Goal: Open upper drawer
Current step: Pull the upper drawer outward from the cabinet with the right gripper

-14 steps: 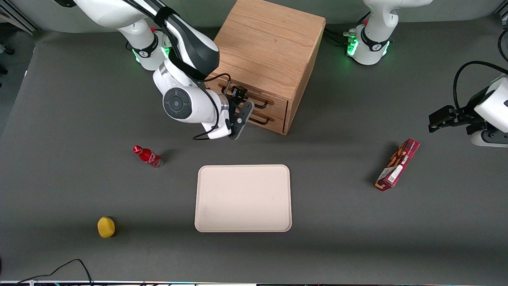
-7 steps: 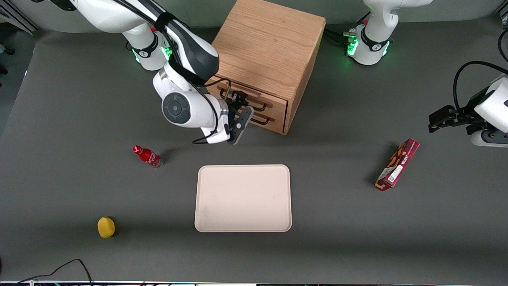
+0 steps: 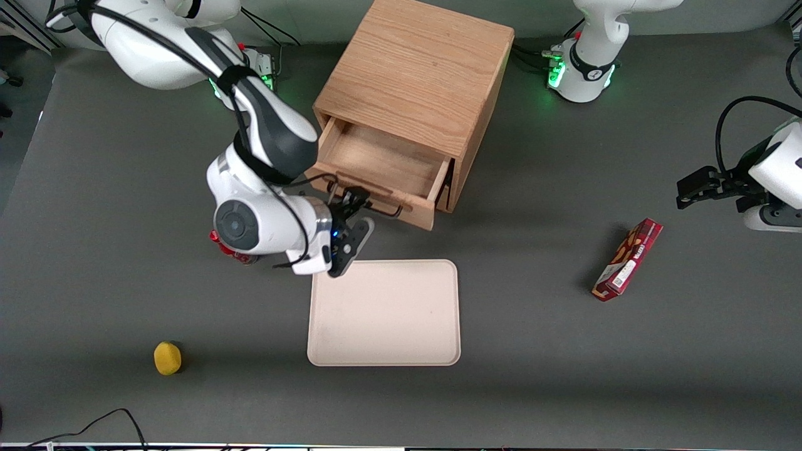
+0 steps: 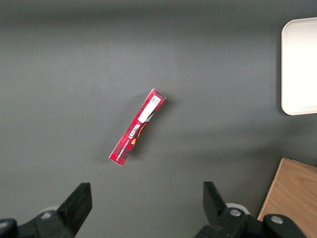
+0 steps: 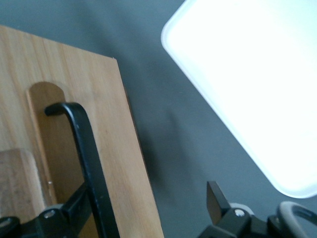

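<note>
The wooden cabinet [image 3: 420,69] stands at the table's back. Its upper drawer [image 3: 376,200] is pulled well out, and its plain wood interior [image 3: 382,160] shows bare. The bottom drawer is hidden under it. My right gripper [image 3: 352,216] is in front of the drawer, at the black bar handle [image 3: 383,210]. In the right wrist view the gripper [image 5: 146,201] is open. The handle [image 5: 86,158] lies between the fingers, against one finger [image 5: 74,210]. The other finger [image 5: 215,198] hangs over the grey table. The drawer front [image 5: 99,99] fills much of that view.
A beige tray [image 3: 383,313] lies nearer the front camera than the drawer and shows in the wrist view [image 5: 257,89]. A red bottle [image 3: 227,250] is mostly covered by my arm. A yellow lemon [image 3: 167,357] lies near the front. A red box [image 3: 628,259] lies toward the parked arm.
My gripper has moved toward the front camera with the handle, and the upper drawer has slid from shut to well open. My arm now covers most of the red bottle.
</note>
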